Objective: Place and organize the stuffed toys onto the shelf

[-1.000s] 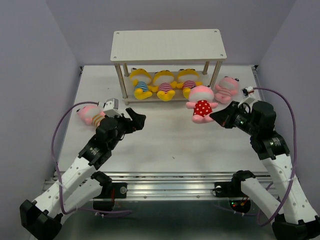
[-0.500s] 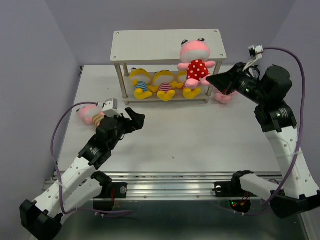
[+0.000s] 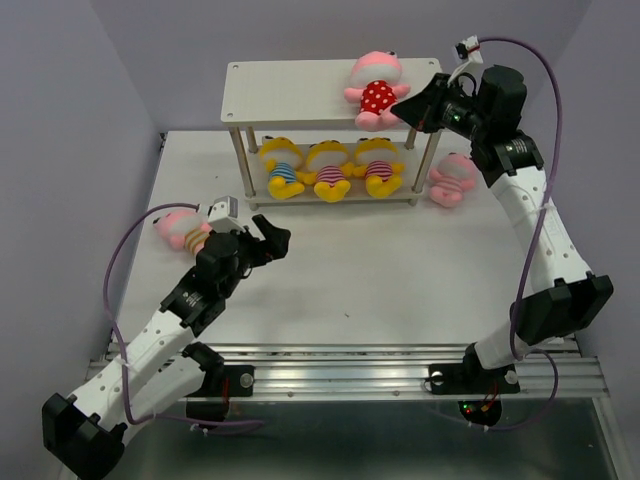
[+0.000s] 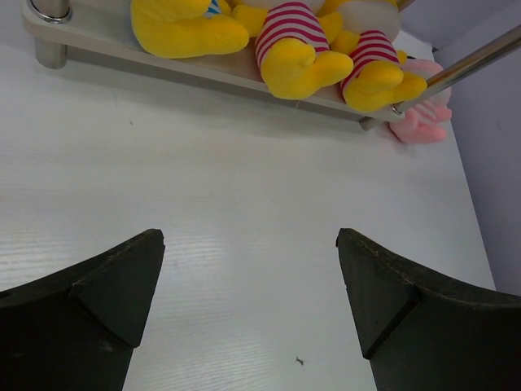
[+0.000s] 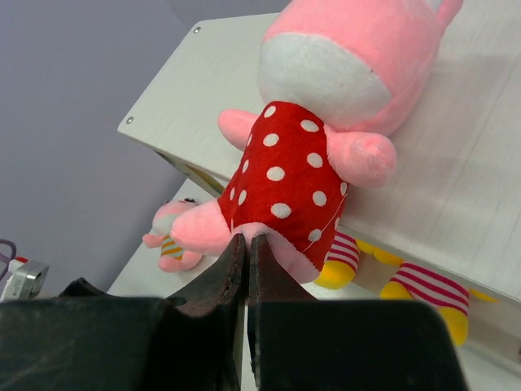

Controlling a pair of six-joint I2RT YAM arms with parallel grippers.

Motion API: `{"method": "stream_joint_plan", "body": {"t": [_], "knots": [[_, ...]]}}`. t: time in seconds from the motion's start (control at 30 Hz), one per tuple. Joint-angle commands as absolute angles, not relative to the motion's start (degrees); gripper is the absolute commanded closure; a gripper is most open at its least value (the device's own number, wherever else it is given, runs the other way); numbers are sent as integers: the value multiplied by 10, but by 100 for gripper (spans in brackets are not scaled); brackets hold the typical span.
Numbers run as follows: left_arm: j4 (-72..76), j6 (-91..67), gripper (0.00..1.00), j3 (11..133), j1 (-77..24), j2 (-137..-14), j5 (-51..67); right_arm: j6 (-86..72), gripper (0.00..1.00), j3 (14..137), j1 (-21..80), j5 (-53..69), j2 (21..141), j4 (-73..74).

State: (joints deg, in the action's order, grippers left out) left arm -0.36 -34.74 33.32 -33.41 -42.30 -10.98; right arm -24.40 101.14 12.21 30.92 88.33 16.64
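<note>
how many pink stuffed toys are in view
3. The polka-dot toy on top of the shelf, in the right gripper; second toy on the table right of the shelf; third toy beside the left arm.

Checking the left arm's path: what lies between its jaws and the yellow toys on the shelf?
Nothing: the left wrist view shows only bare table from the open jaws to the yellow toys.

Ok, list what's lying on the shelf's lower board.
Three yellow striped toys lie side by side there. The top board hides whatever is behind them.
</note>
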Motion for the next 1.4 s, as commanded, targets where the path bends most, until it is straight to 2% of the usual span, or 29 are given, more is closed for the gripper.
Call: {"method": "stream_joint_plan", "body": {"t": [0.0, 0.6, 0.93, 1.1, 1.37], "knots": [[9, -344, 1, 342, -337, -425, -123, -244, 99, 1064, 111, 301, 889, 142], [12, -343, 1, 344, -337, -431, -132, -267, 96, 1096, 41, 410, 948, 170], [10, -345, 1, 344, -337, -427, -132, -280, 87, 1102, 41, 369, 947, 171], [8, -345, 1, 344, -337, -423, -134, -282, 74, 1098, 41, 349, 941, 169], [1, -350, 1, 349, -337, -408, -141, -273, 59, 1105, 41, 346, 941, 170]]}}
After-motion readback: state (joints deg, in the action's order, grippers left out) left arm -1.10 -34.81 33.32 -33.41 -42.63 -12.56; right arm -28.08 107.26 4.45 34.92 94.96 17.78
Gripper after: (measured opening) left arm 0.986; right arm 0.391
